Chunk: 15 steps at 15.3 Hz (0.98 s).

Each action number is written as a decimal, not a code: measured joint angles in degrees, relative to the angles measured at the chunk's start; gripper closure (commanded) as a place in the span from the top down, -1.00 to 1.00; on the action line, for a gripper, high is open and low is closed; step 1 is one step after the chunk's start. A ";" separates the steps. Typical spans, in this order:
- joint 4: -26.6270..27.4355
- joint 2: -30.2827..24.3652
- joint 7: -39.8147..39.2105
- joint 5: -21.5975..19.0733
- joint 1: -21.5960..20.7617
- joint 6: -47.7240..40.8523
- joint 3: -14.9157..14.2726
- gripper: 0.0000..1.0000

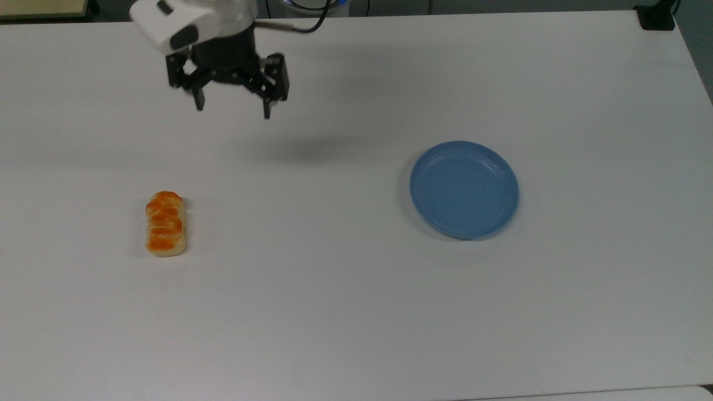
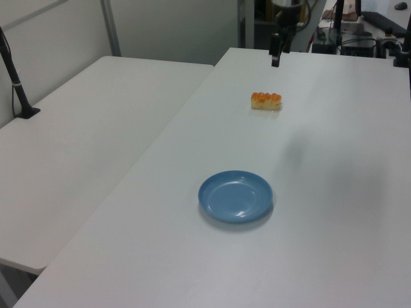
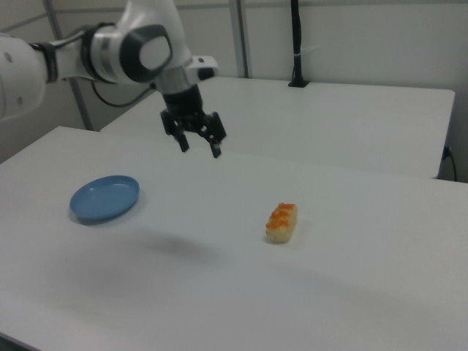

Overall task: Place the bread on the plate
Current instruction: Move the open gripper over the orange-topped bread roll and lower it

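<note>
- Top view, nearest edge first: the white table point(image 1: 345, 323) lay bare in front, and the bread point(image 1: 165, 224) was the first thing met, lying flat with its long axis running away from the camera and its glossy orange-brown top upward.
- Taking the bread as the landmark: the plate point(image 1: 464, 189) sat well apart from it, toward the top view's right and at much the same depth on the table (upright, rim up, nothing in it).
- Nothing touched the bread; it rested alone on the table, and in the right view it point(image 3: 281, 222) lay nearer the camera than the plate point(image 3: 104, 197) did.
- Beyond the bread, toward the far edge and slightly to the top view's right, the gripper point(image 1: 233, 108) hung in the air above the table, well apart from the loaf, with its shadow thrown on the surface.
- Its two fingers stood spread wide, pointing down, with nothing between them; the right view showed the same parted, empty gripper point(image 3: 199, 147).
- By my reading the step in hand was the approach to the bread, with the pick itself not yet begun.
- The next move would call for bringing the gripper over the loaf, lining the fingers across its short width, and lowering before closing.
</note>
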<state>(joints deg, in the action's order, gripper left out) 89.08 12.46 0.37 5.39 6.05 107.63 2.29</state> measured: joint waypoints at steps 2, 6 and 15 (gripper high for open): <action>0.03 3.11 -1.53 0.04 1.61 3.40 -0.03 1.00; 0.00 9.92 -4.82 2.06 5.25 9.68 -0.11 1.00; -1.68 18.80 -10.50 4.19 9.17 20.61 -1.46 1.00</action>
<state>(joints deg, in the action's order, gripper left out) 87.40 31.26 -10.12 9.57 15.22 128.24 0.83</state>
